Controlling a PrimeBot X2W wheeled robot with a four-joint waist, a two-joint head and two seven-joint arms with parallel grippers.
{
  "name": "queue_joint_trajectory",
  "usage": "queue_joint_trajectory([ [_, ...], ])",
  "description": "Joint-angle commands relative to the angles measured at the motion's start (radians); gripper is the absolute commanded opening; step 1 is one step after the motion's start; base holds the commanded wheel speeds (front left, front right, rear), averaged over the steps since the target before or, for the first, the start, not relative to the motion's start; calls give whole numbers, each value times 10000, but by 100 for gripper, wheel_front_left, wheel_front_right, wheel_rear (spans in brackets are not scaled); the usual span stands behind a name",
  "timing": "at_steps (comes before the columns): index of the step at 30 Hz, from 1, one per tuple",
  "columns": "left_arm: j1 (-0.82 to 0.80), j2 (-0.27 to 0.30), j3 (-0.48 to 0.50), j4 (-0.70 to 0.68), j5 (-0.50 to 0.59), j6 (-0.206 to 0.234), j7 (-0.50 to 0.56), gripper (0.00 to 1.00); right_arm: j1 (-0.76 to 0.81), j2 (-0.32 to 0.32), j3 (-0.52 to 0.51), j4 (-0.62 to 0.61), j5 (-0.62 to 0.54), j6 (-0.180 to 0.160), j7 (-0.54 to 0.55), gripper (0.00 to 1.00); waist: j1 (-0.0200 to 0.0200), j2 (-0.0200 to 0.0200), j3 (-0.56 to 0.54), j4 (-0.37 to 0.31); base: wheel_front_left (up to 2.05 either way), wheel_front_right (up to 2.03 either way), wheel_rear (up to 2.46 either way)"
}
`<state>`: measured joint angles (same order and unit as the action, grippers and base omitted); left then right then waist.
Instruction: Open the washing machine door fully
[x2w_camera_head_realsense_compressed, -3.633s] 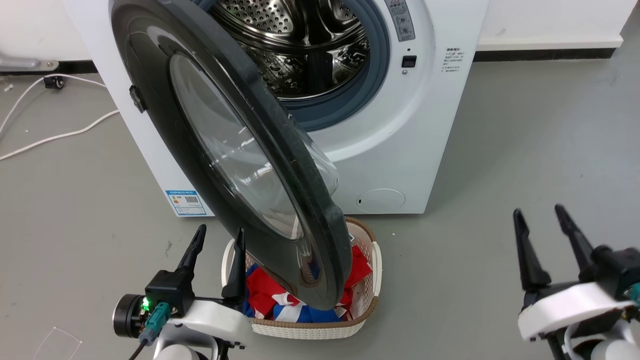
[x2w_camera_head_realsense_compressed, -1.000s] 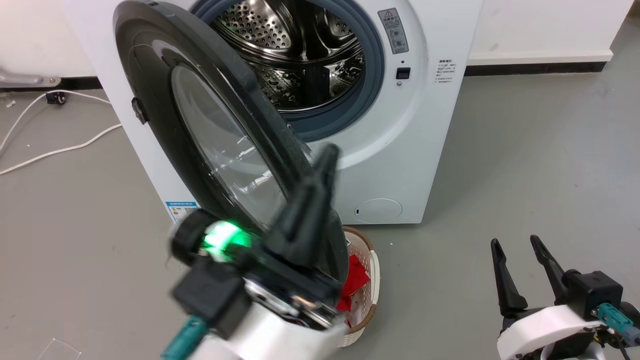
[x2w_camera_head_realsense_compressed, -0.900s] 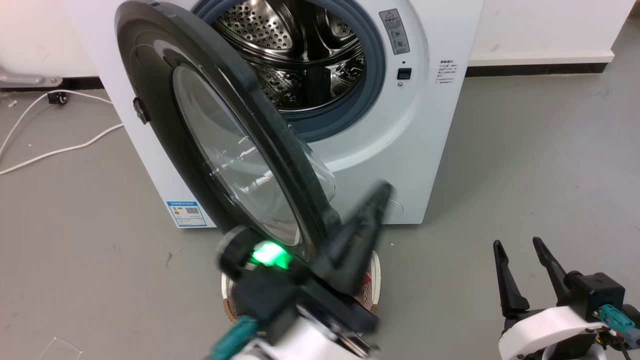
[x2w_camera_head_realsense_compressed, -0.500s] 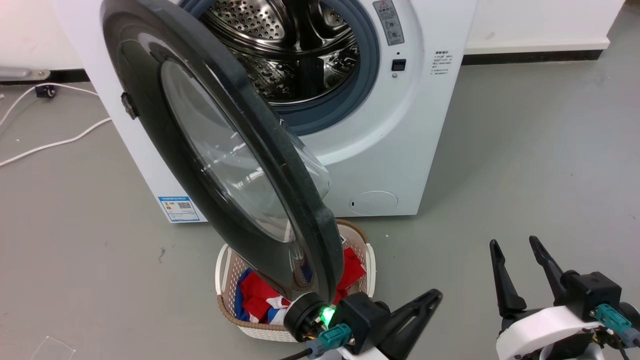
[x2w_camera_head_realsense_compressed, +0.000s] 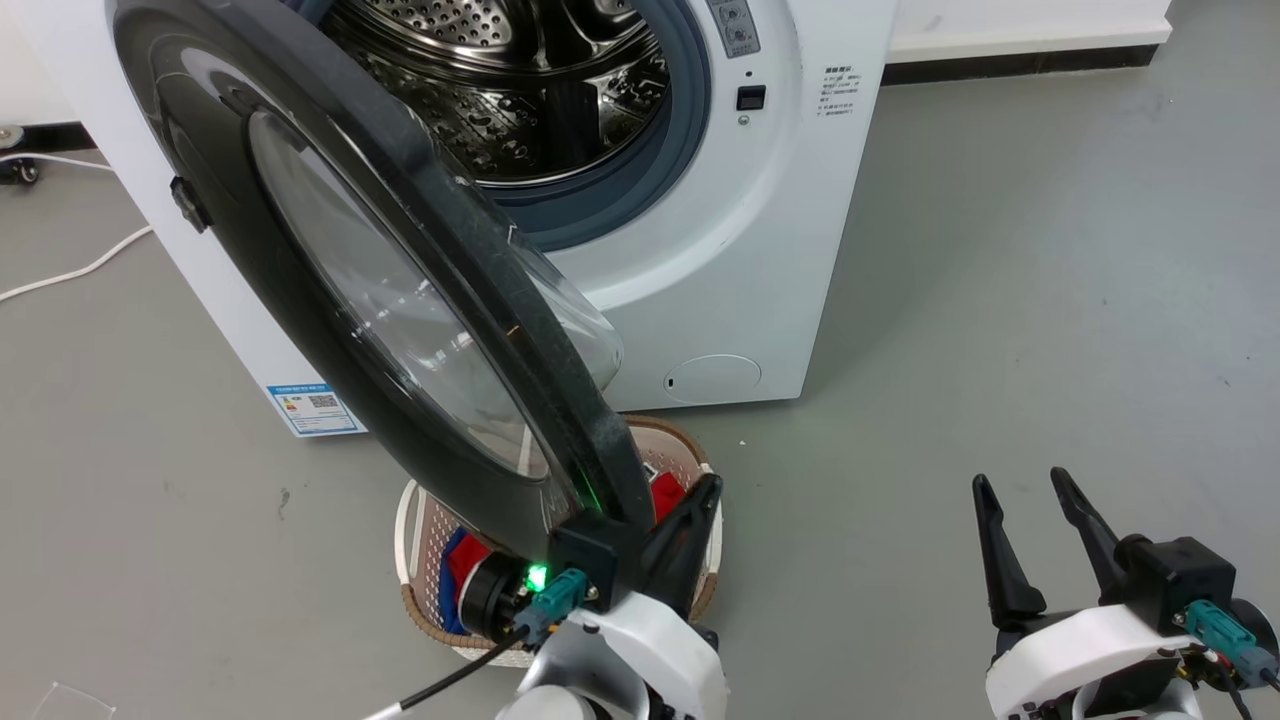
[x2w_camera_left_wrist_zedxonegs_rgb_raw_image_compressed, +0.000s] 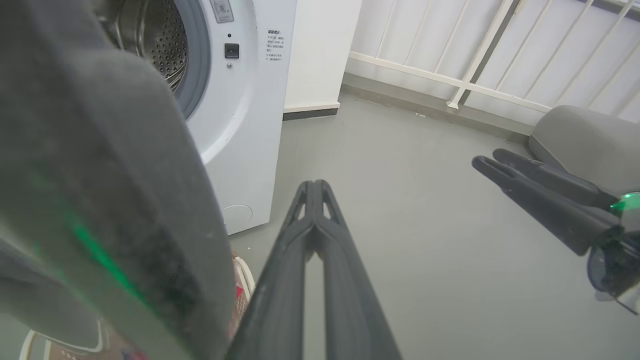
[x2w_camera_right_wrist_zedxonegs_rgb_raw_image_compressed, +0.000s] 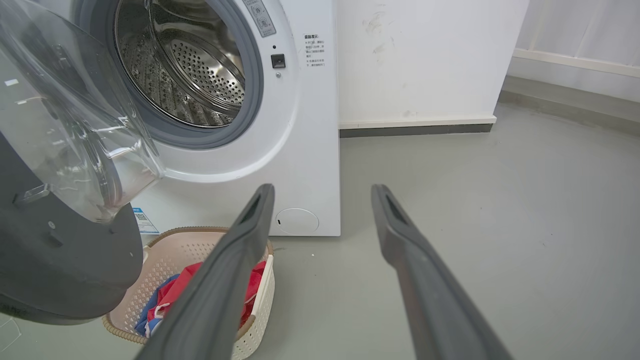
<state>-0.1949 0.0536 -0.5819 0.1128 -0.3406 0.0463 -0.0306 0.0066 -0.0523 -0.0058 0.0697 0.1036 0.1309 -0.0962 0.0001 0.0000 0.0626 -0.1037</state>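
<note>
Door (x2w_camera_head_realsense_compressed: 380, 300) half open, centre frame; left gripper (x2w_camera_head_realsense_compressed: 705, 497) fingers together beside its lower rim; right gripper (x2w_camera_head_realsense_compressed: 1018, 480) fingers apart, lower right.

Print (x2w_camera_head_realsense_compressed: 836, 93) on the washing machine (x2w_camera_head_realsense_compressed: 760, 250) is illegibly small.

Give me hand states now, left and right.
Left hand: closed, holding nothing, beside the washing machine door rim.
Right hand: open, empty.

White wrist shells (x2w_camera_head_realsense_compressed: 1060, 650), black tapered tool fingers (x2w_camera_head_realsense_compressed: 997, 565), teal connectors (x2w_camera_head_realsense_compressed: 560, 592), green light (x2w_camera_head_realsense_compressed: 537, 577)
</note>
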Motion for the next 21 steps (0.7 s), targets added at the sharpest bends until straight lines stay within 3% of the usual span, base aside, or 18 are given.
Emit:
queue_joint_trajectory([
  [1,-184,22,106,91,-31,116,-79,0,-89,31,-1,24,55,-2,-41,100,-1,0,54,19,0,0,0],
  [10,70,290,376,28,-94,489,53,0,-100,33,-57,106,184,-2,-43,100,-1,0,93,380,0,0,0],
  [21,1118,877,322,-1581,23,971,473,0,141,29,-190,-51,58,-2,-63,100,-1,0,-70,1493,0,0,0],
])
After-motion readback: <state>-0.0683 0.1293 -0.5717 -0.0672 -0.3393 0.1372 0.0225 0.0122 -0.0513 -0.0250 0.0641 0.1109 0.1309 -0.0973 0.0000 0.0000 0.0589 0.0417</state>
